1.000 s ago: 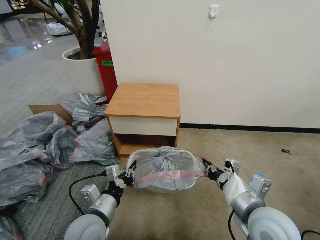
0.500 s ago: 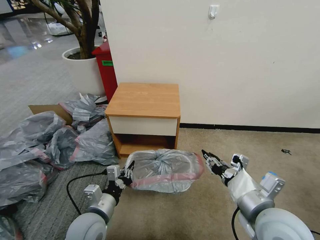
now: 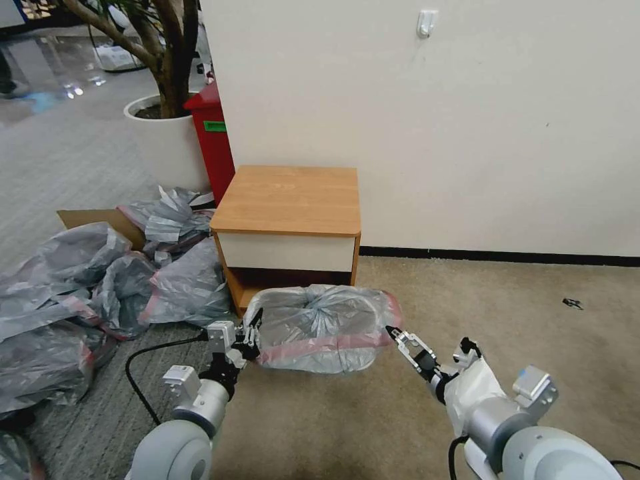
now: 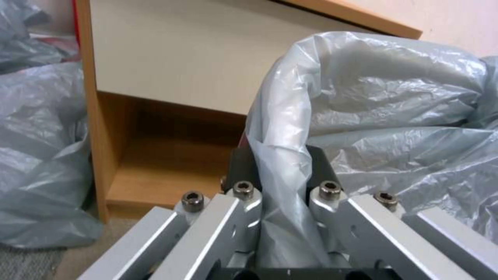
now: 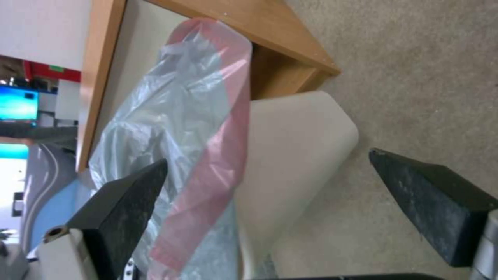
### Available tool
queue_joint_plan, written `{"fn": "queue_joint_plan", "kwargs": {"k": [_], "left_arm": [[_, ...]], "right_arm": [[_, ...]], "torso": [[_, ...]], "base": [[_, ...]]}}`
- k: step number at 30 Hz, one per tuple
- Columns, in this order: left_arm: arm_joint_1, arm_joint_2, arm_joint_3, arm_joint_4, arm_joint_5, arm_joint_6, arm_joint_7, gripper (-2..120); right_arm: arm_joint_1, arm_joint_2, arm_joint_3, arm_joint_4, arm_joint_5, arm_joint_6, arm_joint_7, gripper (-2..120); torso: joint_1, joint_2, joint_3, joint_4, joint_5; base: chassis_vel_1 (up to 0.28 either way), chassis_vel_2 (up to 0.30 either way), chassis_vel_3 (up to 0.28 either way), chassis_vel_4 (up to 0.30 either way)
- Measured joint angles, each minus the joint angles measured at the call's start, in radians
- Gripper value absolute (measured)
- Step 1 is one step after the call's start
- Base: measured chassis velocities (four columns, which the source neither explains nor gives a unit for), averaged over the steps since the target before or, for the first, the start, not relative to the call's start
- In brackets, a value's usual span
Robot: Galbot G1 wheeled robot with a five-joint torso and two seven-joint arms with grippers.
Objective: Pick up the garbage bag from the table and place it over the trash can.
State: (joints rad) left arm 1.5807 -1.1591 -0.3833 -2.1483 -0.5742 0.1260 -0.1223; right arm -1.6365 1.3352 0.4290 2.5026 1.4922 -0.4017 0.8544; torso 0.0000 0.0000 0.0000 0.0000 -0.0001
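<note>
The garbage bag drapes the trash can (left tool pinching).

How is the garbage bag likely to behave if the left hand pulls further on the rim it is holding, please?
The garbage bag would probably stretch and crumple, not move stiffly: it is thin, wrinkled film. It looks light, so the left hand may drag it off the trash can; the right hand is open.

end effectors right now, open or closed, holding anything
Left end effector: closed on the garbage bag at the trash can's left end.
Right end effector: open, holding nothing, beside the bag's right end.
</note>
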Motion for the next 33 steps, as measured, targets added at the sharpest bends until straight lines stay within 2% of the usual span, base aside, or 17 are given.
{"fn": "queue_joint_plan", "kwargs": {"k": [6, 9, 10, 13, 15, 17, 18, 21, 22, 25, 27, 28, 30, 33], "left_arm": [[0.001, 0.001, 0.001, -0.004, 0.003, -0.003, 0.004, 7], [0.004, 0.003, 0.003, -0.011, 0.003, -0.003, 0.006, 7], [0.004, 0.003, 0.003, -0.011, 0.003, -0.003, 0.006, 7], [0.005, 0.004, 0.004, -0.011, 0.002, -0.003, 0.007, 7], [0.005, 0.004, 0.004, -0.012, 0.001, -0.003, 0.007, 7], [0.004, 0.004, 0.005, -0.012, 0.001, -0.003, 0.007, 7], [0.004, 0.004, 0.005, -0.012, 0.001, -0.003, 0.007, 7], [0.004, 0.004, 0.005, -0.012, 0.000, -0.003, 0.007, 7], [0.005, 0.003, 0.005, -0.012, 0.000, -0.003, 0.007, 7], [0.005, 0.002, 0.005, -0.012, 0.000, -0.003, 0.007, 7], [0.004, 0.001, 0.005, -0.012, 0.000, -0.003, 0.007, 7], [0.004, 0.001, 0.005, -0.012, 0.000, -0.003, 0.007, 7], [0.001, -0.001, 0.005, -0.005, 0.000, -0.003, 0.007, 7], [-0.004, -0.004, 0.008, 0.004, 0.000, -0.003, 0.006, 7]], "right_arm": [[0.008, 0.012, -0.002, -0.001, 0.012, 0.031, -0.001, 93], [0.014, 0.023, -0.002, -0.001, 0.013, 0.045, -0.003, 78], [0.014, 0.023, -0.002, -0.001, 0.013, 0.045, -0.003, 78], [0.016, 0.028, -0.001, -0.002, 0.012, 0.057, -0.003, 63], [0.015, 0.028, -0.001, -0.002, 0.011, 0.061, -0.002, 59], [0.010, 0.028, -0.001, -0.002, 0.007, 0.063, 0.000, 47], [0.010, 0.028, -0.001, -0.002, 0.007, 0.063, 0.000, 47], [0.007, 0.027, -0.001, -0.002, 0.005, 0.064, 0.000, 37], [0.007, 0.025, -0.001, -0.002, 0.004, 0.064, 0.000, 30], [0.007, 0.022, -0.002, -0.002, 0.003, 0.064, 0.000, 22], [0.004, 0.016, -0.001, -0.002, 0.002, 0.064, 0.000, 11], [0.004, 0.016, -0.001, -0.002, 0.002, 0.064, 0.000, 11], [-0.001, 0.007, -0.002, -0.002, 0.002, 0.064, -0.002, 2], [-0.005, -0.003, -0.003, -0.003, 0.001, 0.062, -0.004, 0]], "torso": [[0.000, 0.000, 0.000, 0.0000, 0.0000], [0.000, 0.000, 0.000, 0.0000, 0.0000], [0.000, 0.000, 0.000, 0.0000, 0.0000], [0.000, 0.000, 0.000, 0.0000, 0.0001], [0.000, 0.000, 0.000, 0.0000, 0.0000], [0.000, 0.000, 0.000, 0.0000, 0.0001], [0.000, 0.000, 0.000, 0.0000, 0.0001], [0.000, 0.000, 0.000, 0.0000, 0.0001], [0.000, 0.000, 0.000, 0.0000, 0.0000], [0.000, 0.000, 0.000, 0.0000, 0.0001], [0.000, 0.000, 0.000, 0.0000, 0.0001], [0.000, 0.000, 0.000, 0.0000, 0.0001], [0.000, 0.000, 0.000, 0.0000, 0.0002], [0.000, 0.000, 0.000, 0.0000, 0.0002]], "base": [[0.000, 0.000, 0.000, 0.000], [0.000, 0.000, 0.000, 0.000], [0.000, 0.000, 0.000, 0.000], [0.000, 0.000, 0.000, 0.000], [0.000, 0.000, 0.000, 0.000], [0.000, 0.000, 0.000, 0.000], [0.000, 0.000, 0.000, 0.000], [0.000, 0.000, 0.000, 0.000], [0.000, 0.000, 0.000, 0.000], [0.000, 0.000, 0.000, 0.000], [0.000, 0.000, 0.000, 0.000], [0.000, 0.000, 0.000, 0.000], [0.000, 0.000, 0.000, 0.000], [0.000, 0.000, 0.000, 0.000]]}}
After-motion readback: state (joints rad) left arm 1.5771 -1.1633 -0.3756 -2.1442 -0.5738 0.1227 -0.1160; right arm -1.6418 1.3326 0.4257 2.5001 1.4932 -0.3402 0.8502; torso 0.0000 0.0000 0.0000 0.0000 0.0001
